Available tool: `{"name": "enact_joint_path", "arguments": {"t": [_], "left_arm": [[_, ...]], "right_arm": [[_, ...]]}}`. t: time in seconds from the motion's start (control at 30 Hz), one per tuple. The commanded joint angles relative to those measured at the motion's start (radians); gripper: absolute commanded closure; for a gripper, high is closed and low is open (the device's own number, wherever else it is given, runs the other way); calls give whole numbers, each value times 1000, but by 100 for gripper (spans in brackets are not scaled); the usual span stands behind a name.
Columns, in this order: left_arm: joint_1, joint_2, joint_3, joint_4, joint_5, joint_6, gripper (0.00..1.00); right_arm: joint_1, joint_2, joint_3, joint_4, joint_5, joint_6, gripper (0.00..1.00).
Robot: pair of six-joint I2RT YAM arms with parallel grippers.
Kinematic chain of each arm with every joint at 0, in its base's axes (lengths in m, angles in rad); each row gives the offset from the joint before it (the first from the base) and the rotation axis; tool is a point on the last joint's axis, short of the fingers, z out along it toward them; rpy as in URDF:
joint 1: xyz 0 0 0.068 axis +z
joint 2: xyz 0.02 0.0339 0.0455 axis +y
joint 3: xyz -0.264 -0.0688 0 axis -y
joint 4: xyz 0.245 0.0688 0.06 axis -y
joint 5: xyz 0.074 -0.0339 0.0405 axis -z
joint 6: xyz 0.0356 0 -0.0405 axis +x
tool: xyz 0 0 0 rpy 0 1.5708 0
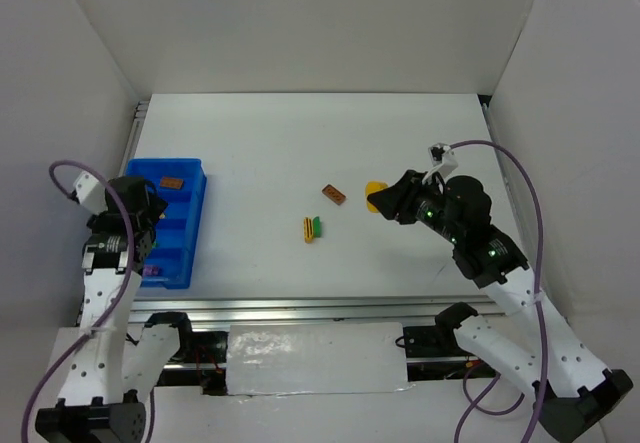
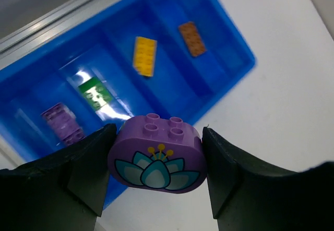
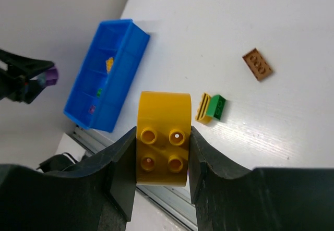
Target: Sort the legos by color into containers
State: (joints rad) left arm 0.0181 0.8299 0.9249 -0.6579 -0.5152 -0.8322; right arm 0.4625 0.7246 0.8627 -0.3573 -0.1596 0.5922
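The purple lego [image 2: 151,137], a rounded piece printed with a flower, is clamped end to end in the left gripper [image 2: 156,160], so its long axis runs across the gap from finger to finger. It is held above the blue tray [image 2: 241,53], around the middle of its length. The tray stands at the far left of the counter with its row of compartments running near to far. A purple piece [image 2: 62,124] lies in a compartment toward the near end. A green, a yellow and a brown one each occupy a compartment further away.

The drop is judged to turn on a short shift toward the near end, along the tray to above that purple compartment.

The yellow lego [image 3: 163,111] is gripped by the right gripper [image 3: 163,142], well apart from the tray on the right side. The left arm is much the nearer to the tray.

A brown lego [image 1: 334,195] and a yellow-and-green pair [image 1: 313,228] lie loose between the arms.
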Motion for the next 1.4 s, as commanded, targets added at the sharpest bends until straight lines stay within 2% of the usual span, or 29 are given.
{"name": "enact_joint_path", "arguments": {"t": [0.0, 0.13, 0.3, 0.53, 0.87, 1.37], "left_arm": [[110, -3, -44, -170, -111, -208, 100], [189, 72, -113, -115, -91, -191, 100], [194, 80, -228, -22, -40, -232, 100], [195, 87, -285, 70, 7, -254, 100], [195, 49, -297, 6, -58, -301, 100], [194, 41, -314, 30, -52, -280, 100]], "right_arm": [[-10, 21, -19, 58, -35, -29, 100], [-10, 1, -42, 78, -76, -31, 100], [-10, -5, -53, 92, -118, -28, 100], [-10, -14, -51, 87, -133, -35, 100], [-12, -13, -42, 80, -115, -38, 100], [-10, -21, -36, 70, -104, -45, 100]]}}
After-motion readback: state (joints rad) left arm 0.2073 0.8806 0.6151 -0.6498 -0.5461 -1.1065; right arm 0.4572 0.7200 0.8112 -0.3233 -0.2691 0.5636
